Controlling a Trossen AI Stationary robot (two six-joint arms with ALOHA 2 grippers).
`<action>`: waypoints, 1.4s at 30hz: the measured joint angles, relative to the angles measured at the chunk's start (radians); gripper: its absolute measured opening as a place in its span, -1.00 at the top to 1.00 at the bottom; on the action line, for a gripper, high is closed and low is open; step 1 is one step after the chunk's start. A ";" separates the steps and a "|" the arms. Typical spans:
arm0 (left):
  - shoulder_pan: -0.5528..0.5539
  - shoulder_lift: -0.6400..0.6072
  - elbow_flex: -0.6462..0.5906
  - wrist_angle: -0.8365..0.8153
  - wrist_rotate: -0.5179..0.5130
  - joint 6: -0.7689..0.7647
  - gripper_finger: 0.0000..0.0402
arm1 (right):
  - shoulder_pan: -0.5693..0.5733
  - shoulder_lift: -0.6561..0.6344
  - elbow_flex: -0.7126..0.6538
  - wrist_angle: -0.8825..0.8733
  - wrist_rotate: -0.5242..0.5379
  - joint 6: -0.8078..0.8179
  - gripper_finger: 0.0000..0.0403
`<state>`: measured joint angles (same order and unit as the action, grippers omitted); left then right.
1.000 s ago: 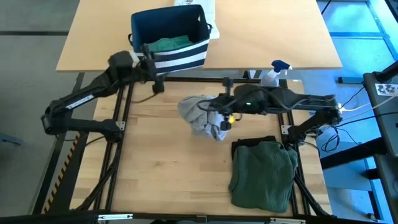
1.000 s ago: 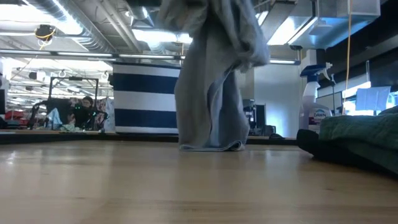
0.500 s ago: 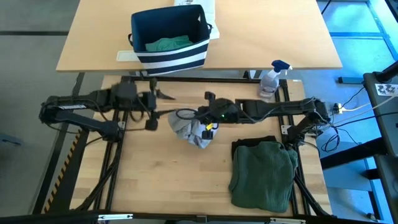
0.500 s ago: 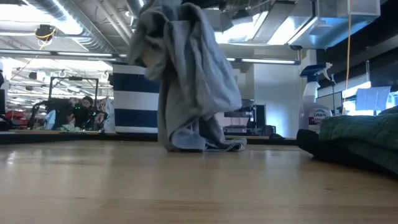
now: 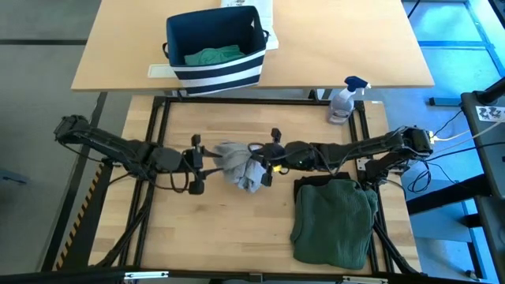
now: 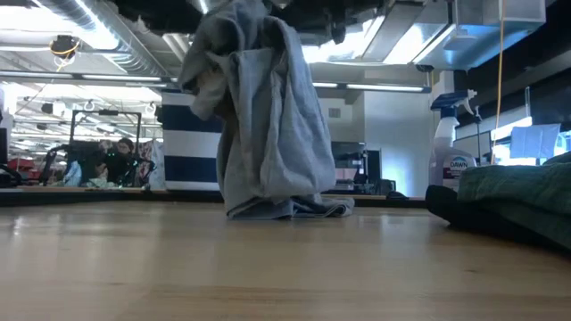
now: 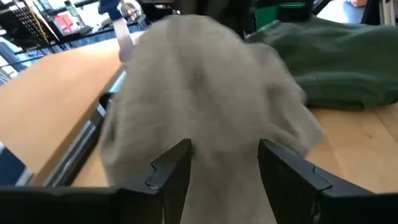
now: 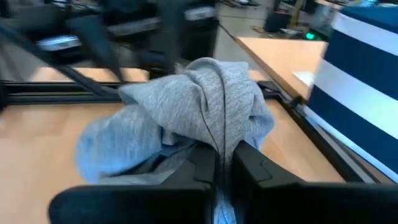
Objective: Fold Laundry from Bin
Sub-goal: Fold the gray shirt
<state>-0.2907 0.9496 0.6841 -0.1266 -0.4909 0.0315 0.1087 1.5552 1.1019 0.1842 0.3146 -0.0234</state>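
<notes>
A light grey garment hangs bunched at the middle of the table, between my two grippers. My right gripper is shut on it from the table's right side. My left gripper stands open at the garment's left side, with the grey cloth filling the view between its fingers; whether they touch it I cannot tell. The bin stands on the far table with a teal-green garment inside. My right gripper pinches a raised fold at the top of the grey garment between its two fingers. It comes in nearly level from the table's right. The garment hangs slack below the hold, and its lower end lies bunched on the table.
A folded dark green garment lies on top of something dark at the near right of the table. A spray bottle stands at the far right, by the black frame. White paper lies behind the bin.
My left gripper has swung from beside the bin toward the table's near edge and down, ending level at the grey garment's left side. My right gripper has sunk and gone toward the table's left with the garment, whose lower end has piled up on the table.
</notes>
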 joint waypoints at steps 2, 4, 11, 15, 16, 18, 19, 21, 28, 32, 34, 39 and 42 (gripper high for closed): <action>-0.024 0.000 -0.007 -0.004 -0.022 -0.022 0.11 | -0.006 0.008 0.000 -0.012 0.019 0.016 0.89; -0.044 0.000 -0.007 -0.005 -0.043 -0.029 0.11 | -0.019 0.022 0.000 -0.009 0.007 0.051 0.88; -0.080 0.000 -0.007 -0.019 -0.098 -0.024 0.11 | -0.036 0.122 0.000 -0.020 -0.172 0.113 0.56; -0.079 0.000 -0.007 -0.020 -0.098 -0.024 0.11 | -0.036 0.163 0.000 -0.024 -0.177 0.117 0.22; -0.079 0.000 -0.007 -0.020 -0.098 -0.024 0.11 | -0.036 0.166 0.000 -0.025 -0.177 0.123 0.13; -0.078 0.000 -0.007 -0.020 -0.105 -0.022 0.11 | -0.037 0.166 0.000 -0.020 -0.176 0.130 -0.04; -0.078 0.000 -0.007 -0.020 -0.109 -0.022 0.11 | -0.037 0.166 0.000 -0.016 -0.176 0.130 -0.12; -0.078 0.004 -0.007 -0.019 -0.120 -0.022 0.11 | -0.036 0.165 0.001 -0.019 -0.176 0.140 -0.25; -0.071 0.070 -0.020 -0.021 -0.104 -0.053 0.11 | -0.036 0.165 0.000 -0.123 -0.141 0.244 -0.40; -0.071 0.143 -0.023 -0.022 -0.061 -0.098 0.11 | -0.036 0.165 0.000 -0.220 -0.123 0.289 -0.34; -0.071 0.184 -0.023 -0.022 -0.029 -0.108 0.11 | -0.037 0.171 0.000 -0.258 -0.120 0.293 -0.31; -0.054 0.280 -0.023 -0.012 -0.014 -0.108 0.11 | -0.046 0.198 0.002 -0.230 -0.126 0.293 -0.24; -0.022 0.330 -0.023 -0.014 -0.003 -0.146 0.11 | -0.066 0.226 0.001 -0.225 -0.155 0.293 -0.21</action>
<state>-0.3124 1.2799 0.6609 -0.1402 -0.4939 -0.1144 0.0426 1.7816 1.1027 -0.0411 0.1593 0.2691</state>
